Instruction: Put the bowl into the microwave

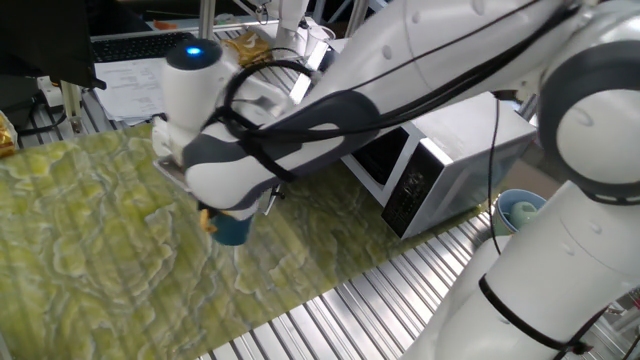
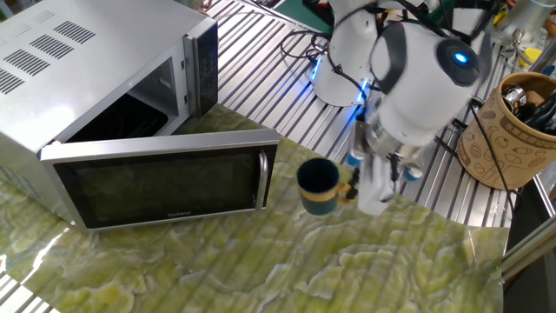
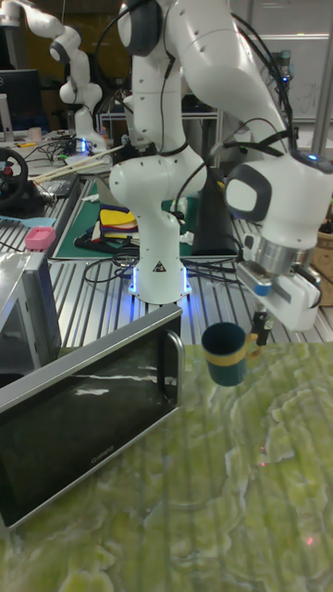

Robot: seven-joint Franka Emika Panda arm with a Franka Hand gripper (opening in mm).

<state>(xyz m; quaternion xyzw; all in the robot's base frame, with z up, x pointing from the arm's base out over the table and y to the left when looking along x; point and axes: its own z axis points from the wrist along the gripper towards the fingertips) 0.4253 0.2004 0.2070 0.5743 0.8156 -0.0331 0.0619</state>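
The bowl [image 2: 318, 186] [image 3: 225, 353] [image 1: 231, 228] is a small dark teal cup with a yellowish band and a tan handle. It hangs above the green marbled mat, tilted, just right of the open door's edge. My gripper [image 2: 351, 193] [image 3: 256, 346] is shut on the bowl's handle, holding it from the right. The microwave [image 2: 104, 87] [image 1: 440, 150] stands at the left with its dark glass door [image 2: 161, 181] [image 3: 88, 425] swung open, and its cavity [image 2: 130, 113] shows behind the door. In one fixed view my arm hides most of the gripper.
A brown patterned paper tub [image 2: 514, 130] stands at the right edge. A pale blue round container [image 1: 518, 210] sits beside the microwave on the slatted metal table [image 2: 261, 52]. A second robot base [image 3: 157, 268] stands behind the mat.
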